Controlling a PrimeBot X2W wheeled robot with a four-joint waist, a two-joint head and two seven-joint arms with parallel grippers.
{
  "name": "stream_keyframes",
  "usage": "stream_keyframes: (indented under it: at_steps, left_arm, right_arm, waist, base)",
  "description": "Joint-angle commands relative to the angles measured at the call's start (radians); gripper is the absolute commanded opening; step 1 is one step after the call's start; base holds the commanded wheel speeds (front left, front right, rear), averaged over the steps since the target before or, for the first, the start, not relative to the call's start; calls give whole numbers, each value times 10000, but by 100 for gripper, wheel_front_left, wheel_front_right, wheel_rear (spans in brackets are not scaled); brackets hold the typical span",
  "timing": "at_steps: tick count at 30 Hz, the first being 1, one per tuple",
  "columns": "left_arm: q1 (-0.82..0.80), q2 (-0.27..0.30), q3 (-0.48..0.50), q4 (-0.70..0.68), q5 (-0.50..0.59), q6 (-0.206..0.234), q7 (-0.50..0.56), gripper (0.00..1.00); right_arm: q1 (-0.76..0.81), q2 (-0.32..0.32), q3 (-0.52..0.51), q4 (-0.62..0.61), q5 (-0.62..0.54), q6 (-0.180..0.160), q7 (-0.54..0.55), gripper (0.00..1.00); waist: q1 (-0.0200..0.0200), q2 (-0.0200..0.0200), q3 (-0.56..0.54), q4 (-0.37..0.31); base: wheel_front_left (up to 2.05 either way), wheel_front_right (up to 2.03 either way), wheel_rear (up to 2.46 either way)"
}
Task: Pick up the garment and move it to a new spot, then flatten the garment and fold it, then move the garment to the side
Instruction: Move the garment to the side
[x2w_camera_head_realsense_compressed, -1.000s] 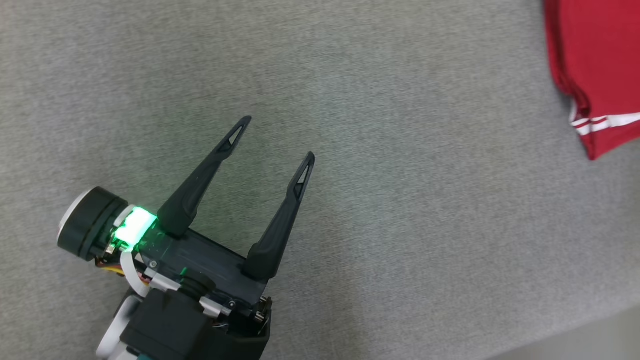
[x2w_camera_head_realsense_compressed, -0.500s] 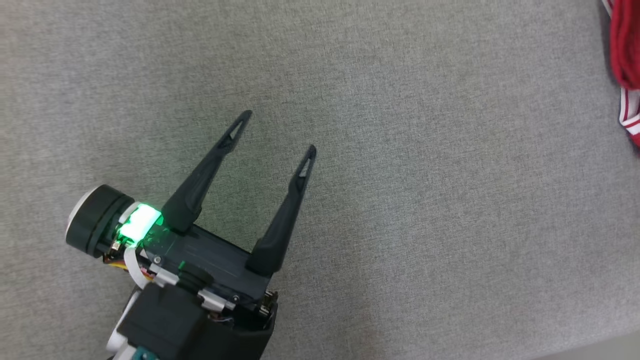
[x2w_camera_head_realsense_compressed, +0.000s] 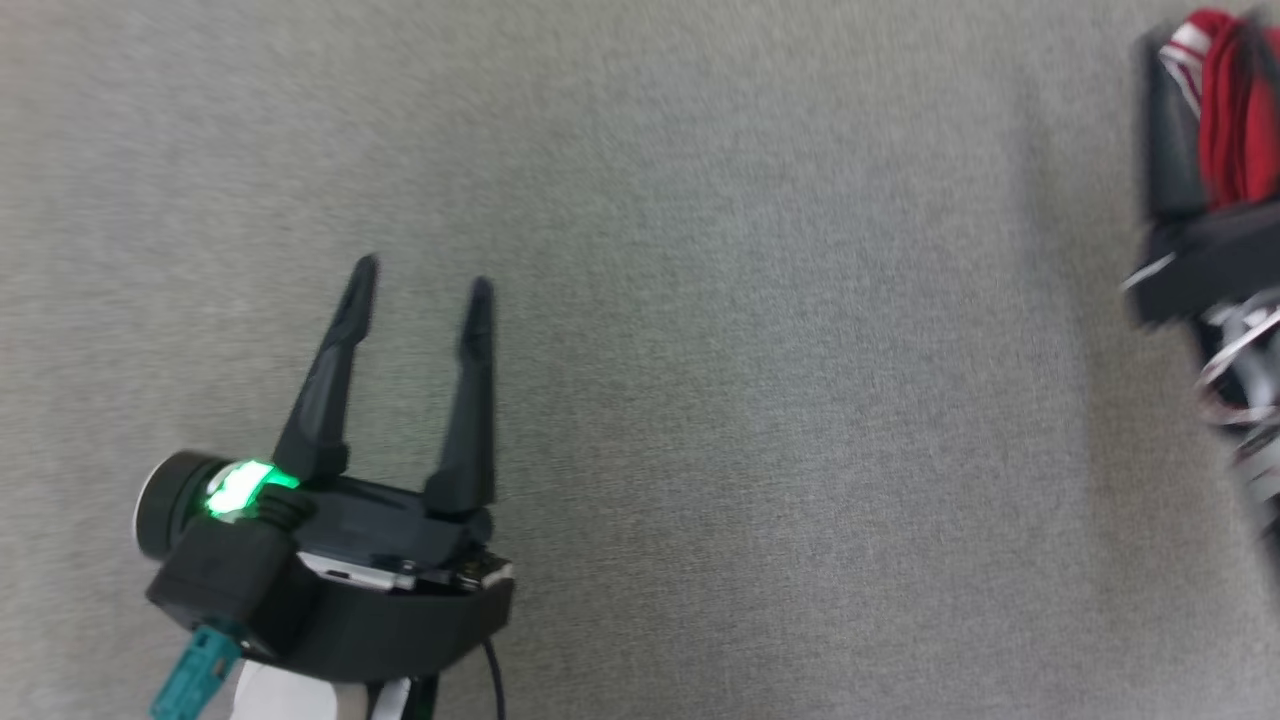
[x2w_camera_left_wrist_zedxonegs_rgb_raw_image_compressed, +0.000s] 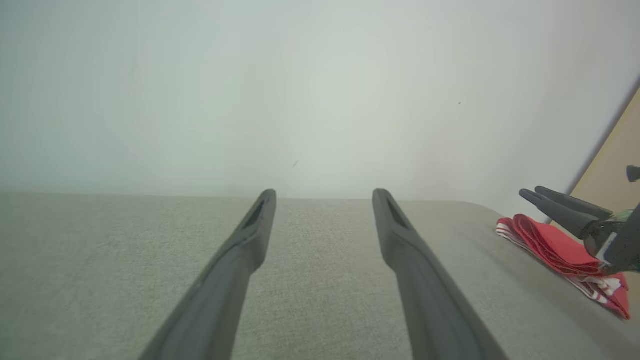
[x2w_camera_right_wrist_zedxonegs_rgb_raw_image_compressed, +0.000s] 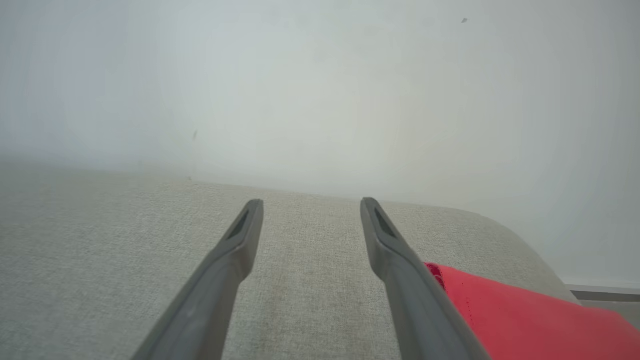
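The big grey tabletop (x2w_camera_head_realsense_compressed: 700, 400) carries the red garment (x2w_camera_left_wrist_zedxonegs_rgb_raw_image_compressed: 560, 250), which lies folded near its right edge. So the last step, moving it aside, looks about done. The left gripper (x2w_camera_head_realsense_compressed: 422, 278) and right gripper (x2w_camera_right_wrist_zedxonegs_rgb_raw_image_compressed: 311, 204) both have wide jaws, holding nothing. Next, the right arm should lift away without snagging the cloth.

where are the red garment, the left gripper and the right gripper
red garment (x2w_camera_left_wrist_zedxonegs_rgb_raw_image_compressed: 555, 247), left wrist view, on the top red layer of the folded cloth
left gripper (x2w_camera_head_realsense_compressed: 423, 276), head view, midway between its two fingertips
right gripper (x2w_camera_right_wrist_zedxonegs_rgb_raw_image_compressed: 311, 204), right wrist view, midway between its two fingertips
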Motion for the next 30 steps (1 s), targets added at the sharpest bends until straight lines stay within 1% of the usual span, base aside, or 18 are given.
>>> stream_keyframes:
  at_steps: [1, 5, 9, 11, 13, 18, 19, 20, 23, 27, 30]
  left_arm:
    - [214, -74, 166, 221, -204, 129, -93, 100]
    - [478, -144, 520, 939, -522, 242, -359, 100]
    - [759, -271, 640, 1709, -716, 318, -580, 100]
    - [963, -282, 644, 2019, -583, 339, -688, 100]
    - [1209, -236, 569, 2257, -407, 230, -755, 100]
    - [1895, -356, 691, 2252, -127, 197, -805, 100]
    - [2125, -386, 726, 2272, -96, 144, -808, 100]
    - [2125, -386, 726, 2272, -96, 144, -808, 100]
    - [2766, -439, 851, 2300, 70, 33, -811, 100]
    - [3509, -551, 1089, 2215, 263, -41, -813, 100]
    - [3838, -525, 1158, 2123, 839, -82, -803, 100]
  right_arm:
    - [367, 229, -66, -318, -210, -26, -6, 100]
    - [1266, 978, 16, -1120, -722, -26, -5, 100]
    - [2380, 1655, -340, -2013, -1264, -26, -5, 100]
    - [3034, 1904, -607, -2489, -1558, -26, -6, 100]
    - [3661, 2239, -880, -3005, -1860, -26, -6, 100]
    - [5388, 2947, -1529, -4034, -2336, -26, -6, 100]
    - [5699, 3061, -1625, -4198, -2409, -26, -5, 100]
    - [5699, 3061, -1625, -4198, -2409, -26, -5, 100]
    - [6672, 3358, -1796, -4422, -2407, -26, -5, 100]
    - [7536, 3413, -1787, -4628, -2500, -26, -5, 100]
    - [8070, 3528, -1901, -4691, -2454, -26, -5, 100]
  waist:
    - [1, 0, -791, 581]
    - [1, 0, -1452, 851]
    - [1, 0, -2148, 1161]
    - [1, 0, -2484, 1261]
    - [1, 0, -2865, 1292]
    - [1, 0, -3882, 1413]
    - [1, 0, -4118, 1426]
    - [1, 0, -4118, 1426]
    - [1, 0, -4777, 1406]
    - [1, 0, -5374, 1415]
    - [1, 0, -5627, 1438]
  base:
    - [0, 0, 0]
    - [0, 0, 0]
    - [0, 0, 0]
    - [0, 0, 0]
    - [0, 0, 0]
    - [0, 0, 0]
    - [0, 0, 0]
    - [0, 0, 0]
    - [0, 0, 0]
    - [0, 0, 0]
    - [0, 0, 0]
